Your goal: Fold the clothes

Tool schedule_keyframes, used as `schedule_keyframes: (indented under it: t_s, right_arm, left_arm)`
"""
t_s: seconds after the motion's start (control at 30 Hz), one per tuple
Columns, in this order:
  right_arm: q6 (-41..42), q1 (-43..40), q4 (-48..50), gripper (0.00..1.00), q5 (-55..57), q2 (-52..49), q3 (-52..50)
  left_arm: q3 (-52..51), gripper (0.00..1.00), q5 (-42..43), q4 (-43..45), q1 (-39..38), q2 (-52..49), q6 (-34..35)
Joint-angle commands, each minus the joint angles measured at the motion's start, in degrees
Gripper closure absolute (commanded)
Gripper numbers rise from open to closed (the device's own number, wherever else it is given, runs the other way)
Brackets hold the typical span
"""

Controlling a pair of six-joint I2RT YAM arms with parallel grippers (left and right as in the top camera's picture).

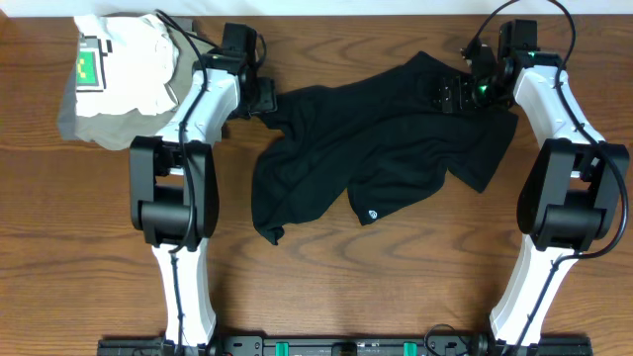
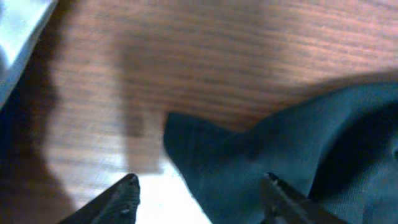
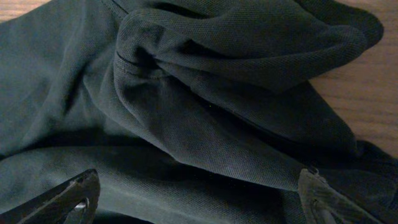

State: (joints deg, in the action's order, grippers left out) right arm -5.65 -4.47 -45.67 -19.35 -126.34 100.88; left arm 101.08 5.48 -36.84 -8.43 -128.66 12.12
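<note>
Left hand sits at the left edge of the black T-shirt, seen from above, and the right hand sits on the shirt's top right part. The shirt lies crumpled in the middle of the brown surface, with its small white logo near the bottom edge. A cream garment with a green tag lies on a grey garment in the far left corner. From the left wrist, the left hand's fingers are apart, open, and a corner of the shirt pokes in between them. From the right wrist, the right hand's fingers are wide apart, open, over a bunched fold of the shirt
</note>
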Motion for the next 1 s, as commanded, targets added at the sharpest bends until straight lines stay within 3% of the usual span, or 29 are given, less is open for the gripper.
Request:
schedule_keyframes:
  t_s: [0.0,0.37,0.47,0.63,0.97]
  right_arm:
    - [-0.9,0.4,-0.2,0.01,-0.6,2.2,0.6]
    - [-0.9,0.4,-0.2,0.01,-0.5,2.2,0.6]
    - [-0.9,0.4,0.0,0.01,-0.5,2.2,0.6]
    - [-0.9,0.4,1.9,0.08,-0.4,2.2,0.6]
    - [-1.3,0.4,15.1,0.04,9.1,2.3,0.7]
  left_arm:
    - [0.4,0.4,0.5,1.3,0.1,-1.9,0.0]
    - [0.4,0.41,0.5,5.9,0.1,-6.1,0.7]
    - [0.4,0.53,0.3,6.9,0.1,-6.3,0.7]
    - [0.4,0.94,-0.1,7.2,0.1,-6.3,0.7]
    - [0.4,0.94,-0.8,1.7,0.3,0.6,0.6]
